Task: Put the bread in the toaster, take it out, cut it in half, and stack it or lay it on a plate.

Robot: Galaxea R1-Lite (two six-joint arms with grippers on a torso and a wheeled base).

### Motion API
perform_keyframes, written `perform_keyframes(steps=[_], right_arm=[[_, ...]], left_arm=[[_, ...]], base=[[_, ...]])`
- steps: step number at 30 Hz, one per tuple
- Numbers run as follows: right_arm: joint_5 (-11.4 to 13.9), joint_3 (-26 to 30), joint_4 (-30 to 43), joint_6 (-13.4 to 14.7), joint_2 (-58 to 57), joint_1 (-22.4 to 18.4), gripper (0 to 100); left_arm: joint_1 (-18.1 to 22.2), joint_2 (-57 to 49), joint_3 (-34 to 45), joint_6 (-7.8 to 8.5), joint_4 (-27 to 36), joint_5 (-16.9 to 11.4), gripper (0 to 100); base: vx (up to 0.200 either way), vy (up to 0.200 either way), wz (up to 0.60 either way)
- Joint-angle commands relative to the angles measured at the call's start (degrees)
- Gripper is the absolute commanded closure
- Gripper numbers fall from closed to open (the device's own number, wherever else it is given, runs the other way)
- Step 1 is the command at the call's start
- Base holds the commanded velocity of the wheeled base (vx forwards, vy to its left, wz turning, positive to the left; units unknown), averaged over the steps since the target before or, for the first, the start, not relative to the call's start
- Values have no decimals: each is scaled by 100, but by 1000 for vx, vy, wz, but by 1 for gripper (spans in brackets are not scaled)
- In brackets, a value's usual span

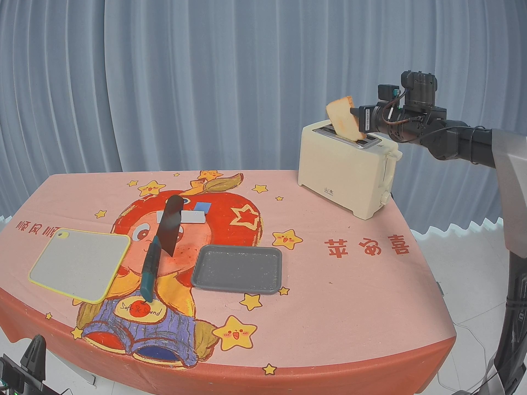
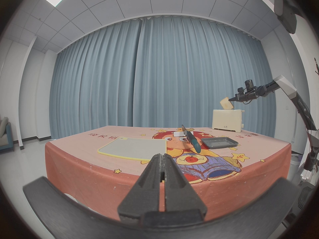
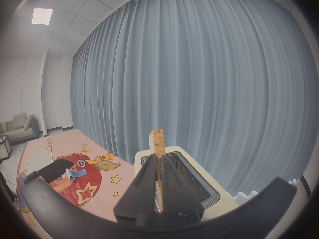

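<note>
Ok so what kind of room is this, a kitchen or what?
Probably a staged test room, not a real kitchen: a wall-wide blue curtain, one table under a cartoon cloth, and a panelled office ceiling.

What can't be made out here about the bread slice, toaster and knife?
- Bread slice: lower edge covered by the fingers of the right gripper in the right wrist view; in the head view, whether it sits in the toaster slot is unclear.
- Knife: what props it tilted up, covered by its own blade, head view.
- White and blue pieces behind the knife: too small to identify, head view.
</note>
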Motion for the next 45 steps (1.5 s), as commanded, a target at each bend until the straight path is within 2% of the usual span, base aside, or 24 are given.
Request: perform_keyframes(steps=[1,8,11,18,21,22,23,24,26,27,28,29,30,35,42,45], right_arm=[[-30,1,-12,46,-401,20,100],[-74,1,14,213,-990,275,100],[-118,202,5,222,-1210,390,100],[-135,2038,-21,257,-2405,811,100],[-135,2742,-259,284,-2818,926,100],[-144,3023,-408,345,-2950,961,100],[-144,3023,-408,345,-2950,961,100],[-153,3436,-575,468,-3161,1049,100],[-153,3603,-619,530,-3249,1093,100],[-214,4122,-645,653,-3513,1216,100],[-232,4350,-654,670,-3636,1260,100],[-232,4350,-654,670,-3636,1260,100],[-232,4789,-672,688,-3856,1348,100],[-206,5528,-672,688,-4401,1497,100],[-162,6196,-689,706,-4910,1550,100],[-171,6495,-935,706,-4972,1550,100]], left_arm=[[5,1,101,3,-1,-2,100],[5,1,101,-6,-1,6,100],[5,1,101,-6,-1,6,100],[5,1,101,-6,-1,-2,100],[5,1,101,-6,-1,-2,100],[5,1,101,3,-1,-2,100],[5,1,101,3,-1,-2,100],[5,1,101,-6,-1,-2,100],[5,1,101,-6,-1,6,100],[5,1,101,-6,-1,-2,100],[5,1,101,-6,-1,-2,100],[5,1,101,-6,-1,-2,100],[5,1,101,-6,-1,6,100],[5,1,101,-6,-1,-2,100],[5,1,101,-6,-1,-2,100],[5,1,101,3,-1,6,100]], base=[[0,0,0],[0,0,0],[0,0,0],[0,0,0],[0,0,0],[0,0,0],[0,0,0],[0,0,0],[0,0,0],[0,0,0],[0,0,0],[0,0,0],[0,0,0],[0,0,0],[0,0,0],[0,0,0]])
